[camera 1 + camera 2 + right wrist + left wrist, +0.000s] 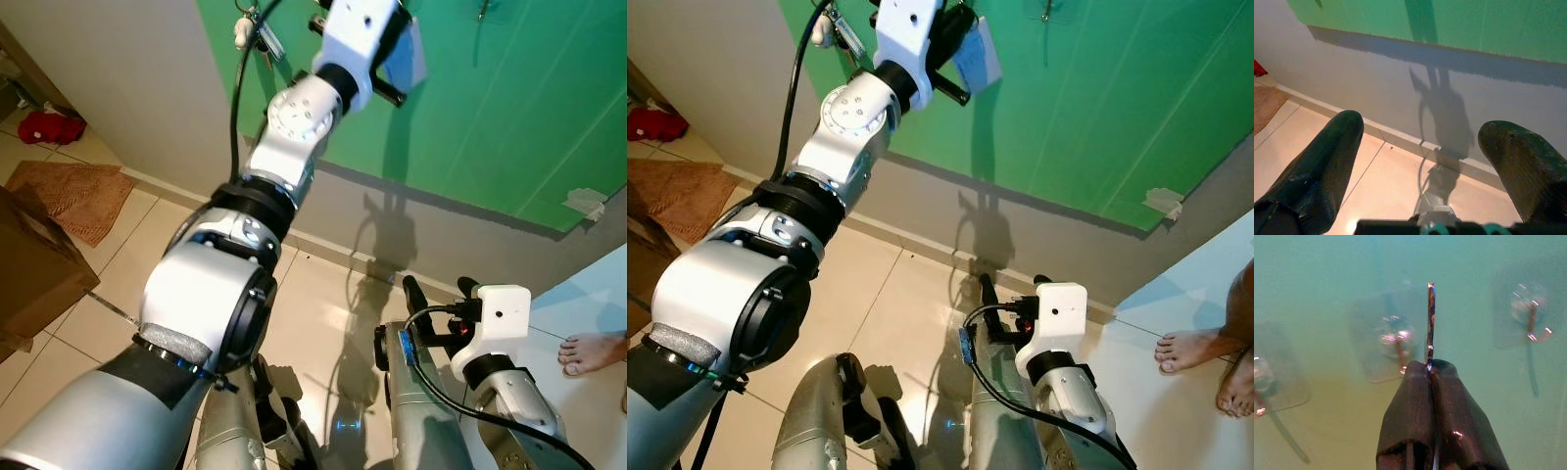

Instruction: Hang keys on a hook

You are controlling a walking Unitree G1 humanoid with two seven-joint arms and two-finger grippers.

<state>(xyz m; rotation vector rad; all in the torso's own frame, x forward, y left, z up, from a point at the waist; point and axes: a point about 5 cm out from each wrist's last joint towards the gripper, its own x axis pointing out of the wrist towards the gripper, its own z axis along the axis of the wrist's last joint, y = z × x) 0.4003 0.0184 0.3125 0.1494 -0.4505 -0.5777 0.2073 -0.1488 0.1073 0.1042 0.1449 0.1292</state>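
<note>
No readable text anywhere

No word, label, brand, number or sign could be read on any surface in the four views; the small tag hanging high on the green wall (269,44) was too small and blurred to tell whether it carried print.
</note>
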